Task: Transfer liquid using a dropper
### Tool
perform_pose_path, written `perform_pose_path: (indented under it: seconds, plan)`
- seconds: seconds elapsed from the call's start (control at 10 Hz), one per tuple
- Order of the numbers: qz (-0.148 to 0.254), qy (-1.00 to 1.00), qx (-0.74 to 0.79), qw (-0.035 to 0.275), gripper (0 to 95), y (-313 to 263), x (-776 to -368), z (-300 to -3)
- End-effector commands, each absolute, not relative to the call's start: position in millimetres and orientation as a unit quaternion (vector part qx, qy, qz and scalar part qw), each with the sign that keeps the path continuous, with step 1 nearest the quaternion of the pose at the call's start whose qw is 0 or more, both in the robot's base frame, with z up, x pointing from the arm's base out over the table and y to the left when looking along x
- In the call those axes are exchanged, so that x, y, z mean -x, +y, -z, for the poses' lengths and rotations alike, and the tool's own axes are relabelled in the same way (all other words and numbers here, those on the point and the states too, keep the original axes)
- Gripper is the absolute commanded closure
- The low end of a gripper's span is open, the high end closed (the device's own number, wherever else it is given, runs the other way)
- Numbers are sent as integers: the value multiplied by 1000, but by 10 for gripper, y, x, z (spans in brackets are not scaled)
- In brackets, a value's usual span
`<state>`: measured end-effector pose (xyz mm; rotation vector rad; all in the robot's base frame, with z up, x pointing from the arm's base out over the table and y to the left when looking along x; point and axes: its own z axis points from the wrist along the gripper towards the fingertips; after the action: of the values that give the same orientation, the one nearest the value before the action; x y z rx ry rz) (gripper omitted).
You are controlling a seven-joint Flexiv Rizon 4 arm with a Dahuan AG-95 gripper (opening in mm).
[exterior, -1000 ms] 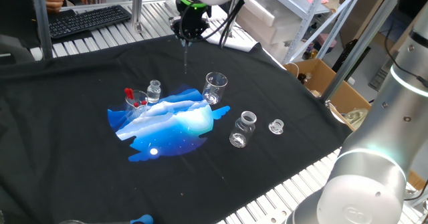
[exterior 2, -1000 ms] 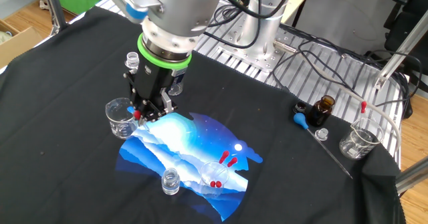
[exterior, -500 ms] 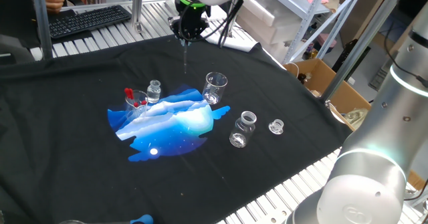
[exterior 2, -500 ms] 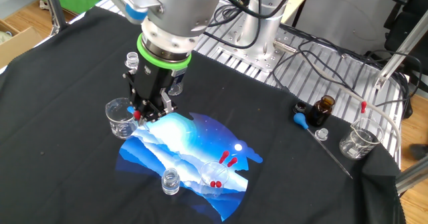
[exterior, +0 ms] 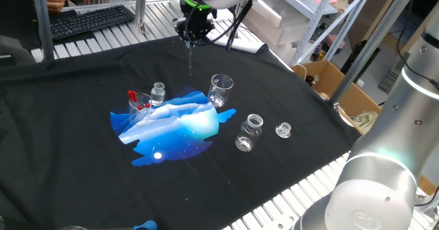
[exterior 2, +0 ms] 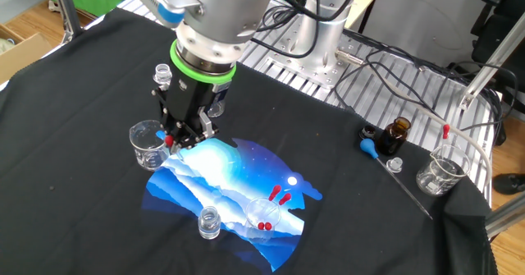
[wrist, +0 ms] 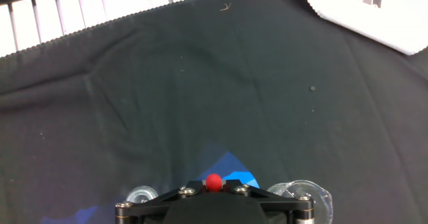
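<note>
- Red rubber bulb of the dropper sits pinched between the jaws of the gripper; the fingers are pressed nearly together on it.
- The dropper's clear tube hangs from the gripper, long axis near vertical, tip in the air above the black cloth.
- The empty-looking glass beaker stands near and to the right of the tip in one fixed view, apart from it.
- Judgement: the next move turns on carrying the tip sideways over that beaker's mouth, keeping the tube upright.
- Hand view shows only the bulb top of the dropper.
</note>
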<state>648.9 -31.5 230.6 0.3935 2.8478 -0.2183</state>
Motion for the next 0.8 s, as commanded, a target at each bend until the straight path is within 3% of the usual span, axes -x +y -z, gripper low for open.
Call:
perform_pose_path:
  seconds: [0.1,0.8]
  plan:
    - [75,978,-146,129,950,-308,-6495,-2304]
    - [77,972,-172,138,950,-308,-6495,-2304]
